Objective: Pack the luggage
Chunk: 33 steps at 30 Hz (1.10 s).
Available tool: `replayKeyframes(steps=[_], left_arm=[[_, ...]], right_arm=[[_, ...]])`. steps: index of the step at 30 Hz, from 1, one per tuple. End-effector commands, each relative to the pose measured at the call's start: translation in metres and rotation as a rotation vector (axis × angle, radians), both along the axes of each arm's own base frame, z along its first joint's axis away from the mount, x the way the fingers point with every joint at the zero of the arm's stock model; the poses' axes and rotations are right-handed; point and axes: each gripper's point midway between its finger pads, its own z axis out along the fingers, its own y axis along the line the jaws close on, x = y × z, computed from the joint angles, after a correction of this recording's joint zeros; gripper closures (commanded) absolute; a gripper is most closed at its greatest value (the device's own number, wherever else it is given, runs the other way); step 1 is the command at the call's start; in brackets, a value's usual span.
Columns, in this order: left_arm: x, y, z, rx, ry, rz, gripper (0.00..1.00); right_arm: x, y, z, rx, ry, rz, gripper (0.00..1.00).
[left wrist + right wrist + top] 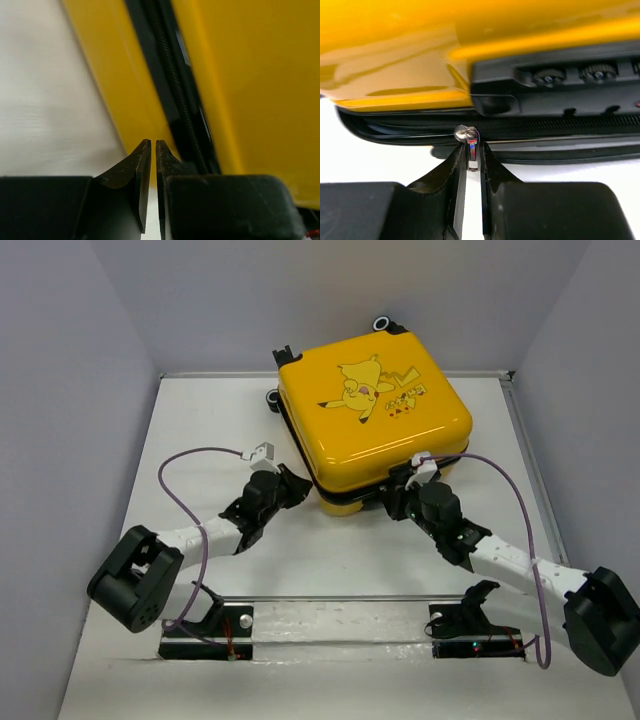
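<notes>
At the far centre of the bench [330, 560], the luggage [370, 415] is found lying flat, lid down, print upward.
The right jaws are seen clamped on the zipper pull [471, 150] at its near edge; the left jaws are drawn almost together, gripping nothing visible, beside the zipper seam [175, 90].

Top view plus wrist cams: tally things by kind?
Suitcase: 1
Arms: 2, left arm, right arm
Purple cables: 2
Zipper pull: 1
Total: 6
</notes>
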Motion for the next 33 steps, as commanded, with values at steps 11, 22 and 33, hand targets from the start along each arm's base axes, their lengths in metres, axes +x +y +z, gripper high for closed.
replayKeyframes(steps=[11,22,33], left_arm=[[0.018,-0.076,0.061,-0.061,-0.211,-0.181,0.78],[0.018,-0.105,0.08,-0.044,-0.26,-0.29,0.77],[0.034,-0.052,0.085,-0.003,-0.235,-0.081,0.65]], right_arm=[[-0.076,0.083,0.03,-0.017,-0.015,0.335,0.93],[-0.107,0.18,0.027,-0.065,-0.029,0.383,0.93],[-0.068,0.039,0.018,-0.027,0.082,0.007,0.93]])
